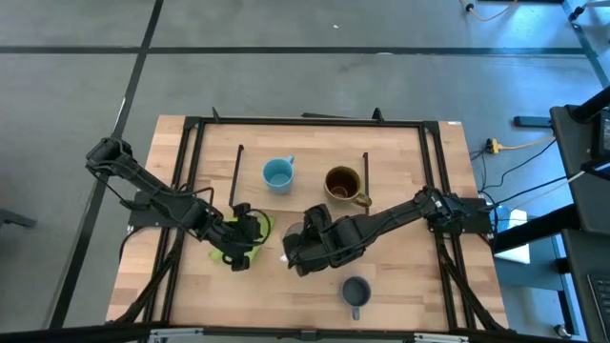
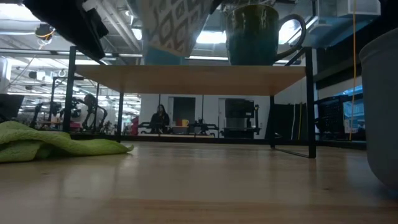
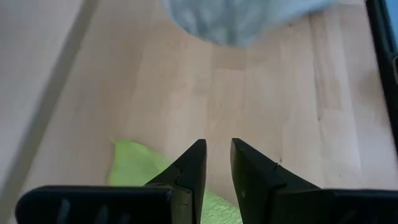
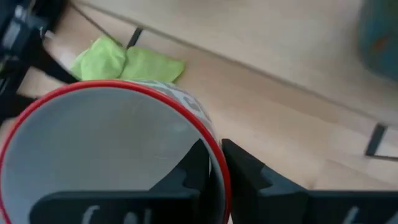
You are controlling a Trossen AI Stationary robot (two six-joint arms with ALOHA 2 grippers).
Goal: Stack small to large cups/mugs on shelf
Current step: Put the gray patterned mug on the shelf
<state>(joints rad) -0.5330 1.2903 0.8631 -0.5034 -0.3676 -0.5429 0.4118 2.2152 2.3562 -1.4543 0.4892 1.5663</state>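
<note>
Right wrist view: the right hand (image 4: 214,163) pinches the rim of a red-rimmed white mug (image 4: 106,155), lifted at six o'clock of the shelf (image 1: 305,157), seemingly mid-carry, next needing placement on the shelf.

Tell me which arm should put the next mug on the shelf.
Right. Its gripper already pinches the rim of the white mug, one finger inside, one outside, beside the shelf. The left gripper holds nothing and hovers over the green cloth.
</note>
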